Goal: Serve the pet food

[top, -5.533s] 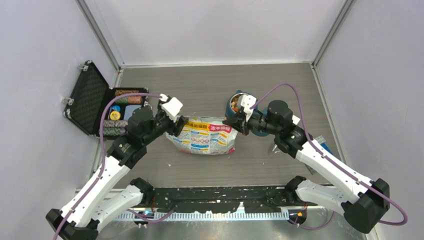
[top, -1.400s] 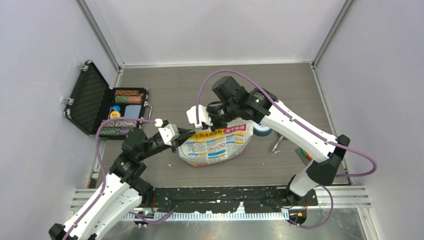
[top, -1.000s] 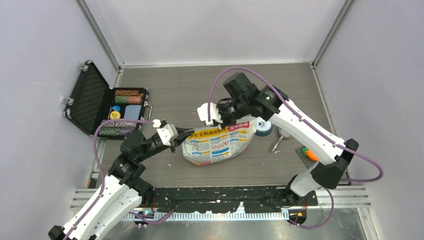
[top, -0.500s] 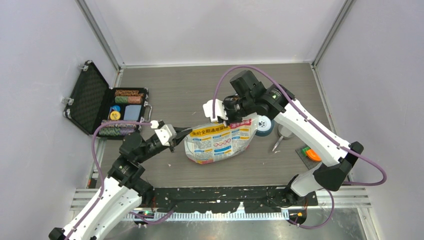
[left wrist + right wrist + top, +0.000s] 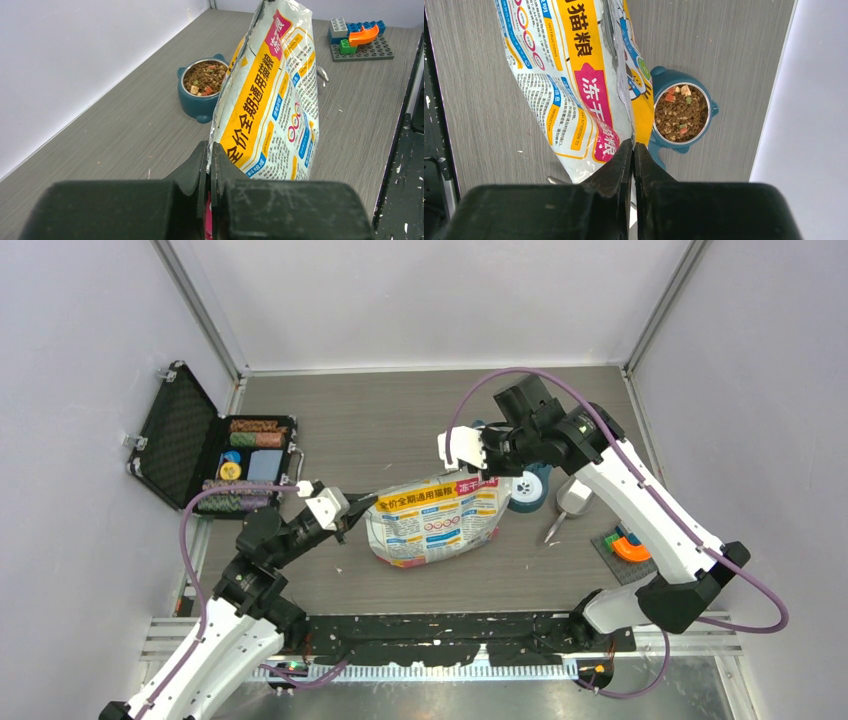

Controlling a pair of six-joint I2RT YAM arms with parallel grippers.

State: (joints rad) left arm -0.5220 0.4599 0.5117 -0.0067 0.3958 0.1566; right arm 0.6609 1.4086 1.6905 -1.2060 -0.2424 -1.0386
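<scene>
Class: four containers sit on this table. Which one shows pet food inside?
One of the two teal bowls, filled with brown kibble; the printed bag hides its contents and the black case holds coloured discs.

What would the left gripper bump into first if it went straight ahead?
The food bag: the left gripper is shut on its near edge, so it would likely push straight into it.

Inventory on the grey counter (image 5: 400,410): one white-and-yellow printed pet food bag (image 5: 432,523); two teal bowls; one metal scoop (image 5: 572,497); one open black case (image 5: 180,435); one grey toy-brick plate (image 5: 365,51).
</scene>
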